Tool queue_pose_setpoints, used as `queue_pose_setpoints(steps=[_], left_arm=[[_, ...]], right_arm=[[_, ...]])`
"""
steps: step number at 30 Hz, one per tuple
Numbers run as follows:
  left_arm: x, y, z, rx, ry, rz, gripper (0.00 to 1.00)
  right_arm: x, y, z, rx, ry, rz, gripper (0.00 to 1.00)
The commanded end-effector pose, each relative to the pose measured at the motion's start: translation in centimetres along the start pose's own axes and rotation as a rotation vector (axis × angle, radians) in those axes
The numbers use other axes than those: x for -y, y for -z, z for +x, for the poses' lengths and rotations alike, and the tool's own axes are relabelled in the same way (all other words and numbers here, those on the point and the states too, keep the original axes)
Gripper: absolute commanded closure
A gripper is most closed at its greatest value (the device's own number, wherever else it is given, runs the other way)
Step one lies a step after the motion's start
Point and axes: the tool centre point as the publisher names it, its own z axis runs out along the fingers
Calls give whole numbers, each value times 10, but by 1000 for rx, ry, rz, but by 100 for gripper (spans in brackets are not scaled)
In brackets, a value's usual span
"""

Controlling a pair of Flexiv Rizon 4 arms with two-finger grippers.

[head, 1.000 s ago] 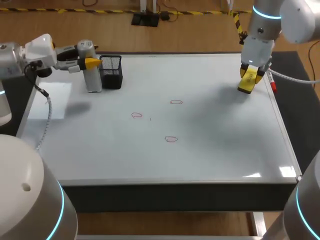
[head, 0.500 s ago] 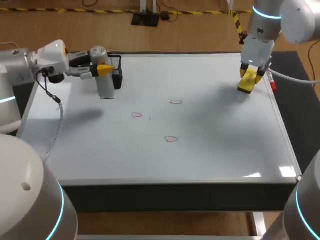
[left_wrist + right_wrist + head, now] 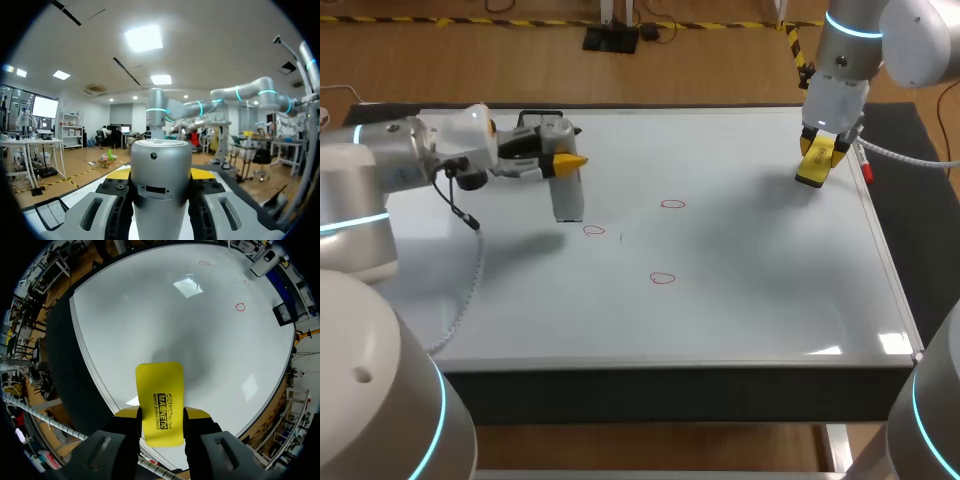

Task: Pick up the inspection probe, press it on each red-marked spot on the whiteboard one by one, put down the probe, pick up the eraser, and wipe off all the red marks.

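My left gripper is shut on the silver cylindrical inspection probe, held upright just above the whiteboard; its lower end hangs close to the leftmost red mark. In the left wrist view the probe fills the space between the fingers. Two more red marks lie at mid-board and nearer the front. My right gripper is shut on the yellow eraser above the board's far right corner; the eraser sticks out ahead of its fingers, with the marks far off.
A black mesh pen holder stands at the far left of the board, partly hidden behind my left gripper. A red marker lies at the right edge by the right gripper.
My left arm has carried the probe rightward and toward the front, from beside the pen holder to near the leftmost red mark. The right arm has stayed still with the eraser.
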Motion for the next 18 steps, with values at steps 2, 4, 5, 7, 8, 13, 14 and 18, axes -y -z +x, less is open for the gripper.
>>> queue_pose_setpoints(steps=[2,4,5,7,8,13,14,18], left_arm=[[-12,-7,-3,-31,-5,14,100],[-15,-9,-2,-37,0,14,100],[-16,-10,-2,-38,2,14,100],[-19,-11,-1,-40,4,13,100],[-20,-11,-1,-40,5,14,100],[-29,-13,-1,-51,11,24,100],[-31,-13,-1,-51,11,25,100],[-36,-16,-2,-57,13,27,100]], right_arm=[[0,1,0,-3,1,1,100],[0,1,0,-3,1,1,100],[0,1,0,-3,1,1,100],[0,1,0,-3,1,1,100],[0,1,0,-3,1,1,100],[0,1,0,-3,1,1,100],[0,1,0,-3,1,1,100],[0,1,0,-3,1,1,100]])
